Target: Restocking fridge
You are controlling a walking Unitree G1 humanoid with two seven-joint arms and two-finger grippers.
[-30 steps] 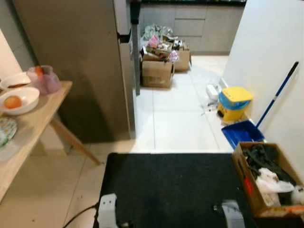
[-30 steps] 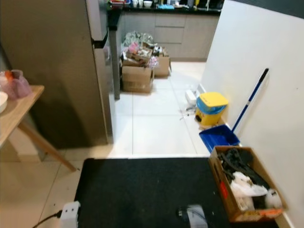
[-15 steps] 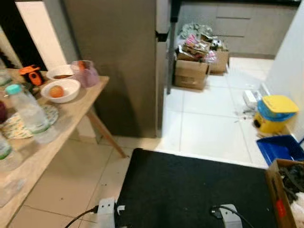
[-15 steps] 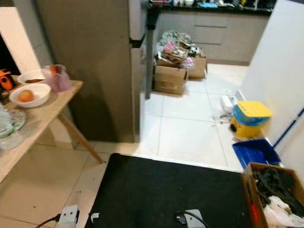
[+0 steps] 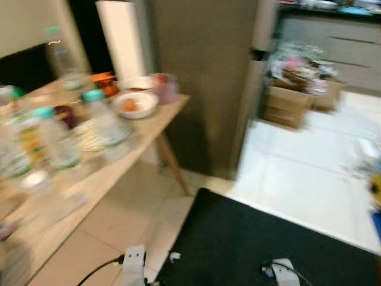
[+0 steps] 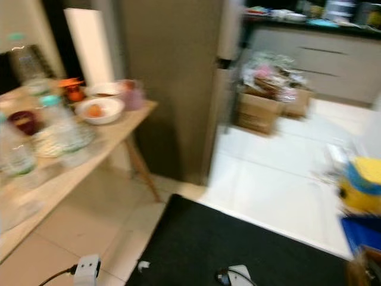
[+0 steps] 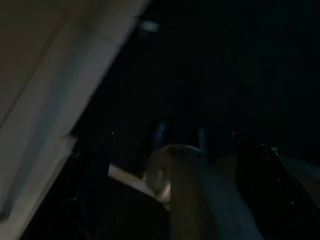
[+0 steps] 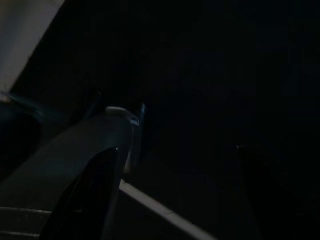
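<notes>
Head views are motion-blurred. A tall grey-brown fridge w/ closed door [image 5: 205, 77] stands ahead, centre-left, a white upright panel [image 5: 122, 39] just beside it on the robot's left. Further left a light wooden table on slanted legs [image 5: 95, 179] runs toward the camera, crowded w/ stock: several clear plastic bottles w/ teal caps [image 5: 104, 119], one taller clear bottle [image 5: 62, 59] at the back, a white bowl holding an orange round fruit [image 5: 134, 105], a second white bowl [image 6: 106, 89] behind it, a pinkish translucent jug [image 5: 165, 87] at the far corner nearest the fridge, a small orange object [image 5: 104, 80], a dark red cup [image 6: 25, 121], a patterned plate [image 5: 89, 134]. Right of the fridge, on pale floor tiles [image 5: 309, 155], sit brown cardboard boxes heaped w/ packets [image 5: 297, 89], grey kitchen cabinets [image 6: 333, 65] behind them, and a yellow bin [image 6: 363, 185] near the right edge. A black floor mat [image 5: 268, 244] lies directly below the camera. Both arms hang low & are moving: left gripper [image 7: 170, 180] and right gripper [image 8: 175, 190] show in very dark wrist views; each has its two black fingers [image 8: 95, 190] well apart, nothing between them
</notes>
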